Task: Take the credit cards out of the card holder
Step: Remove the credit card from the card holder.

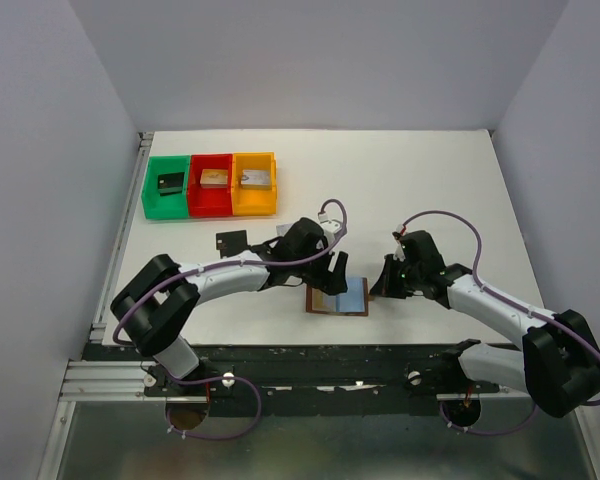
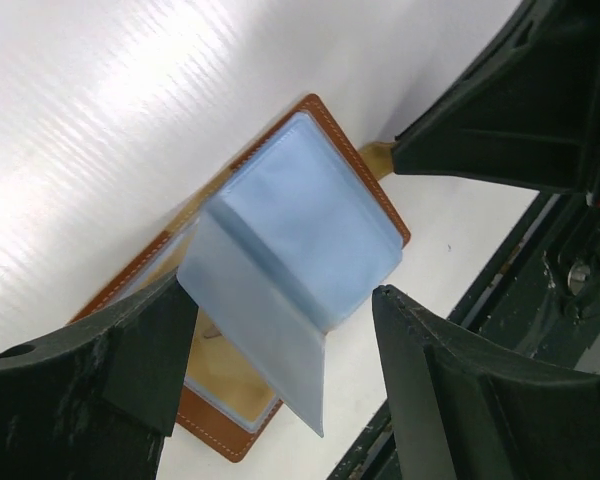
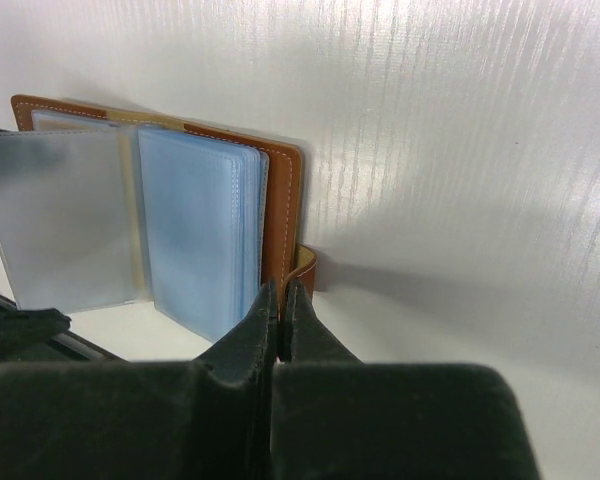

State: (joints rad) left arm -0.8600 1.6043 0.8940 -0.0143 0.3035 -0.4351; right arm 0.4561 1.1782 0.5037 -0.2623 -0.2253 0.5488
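The brown leather card holder (image 1: 338,298) lies open on the white table (image 1: 430,190), close to the near edge and about midway between the two arms; its pale blue plastic sleeves (image 2: 310,225) are fanned upward, one translucent leaf standing off the stack. The left tool (image 1: 332,268) hovers over the holder from the left with its jaws spread wide, one finger on each side of the raised leaf, gripping nothing. The right tool (image 1: 386,281) sits at the holder's right edge with its jaws pressed together, their tips gripping the small leather tab (image 3: 306,270). No card face can be made out inside the sleeves from any view. At the far left stand a green bin (image 1: 166,186), a red bin (image 1: 211,184) and an orange bin (image 1: 254,183) side by side, each holding a small block; a small flat black item (image 1: 230,242) rests on the table between the bins and the holder.
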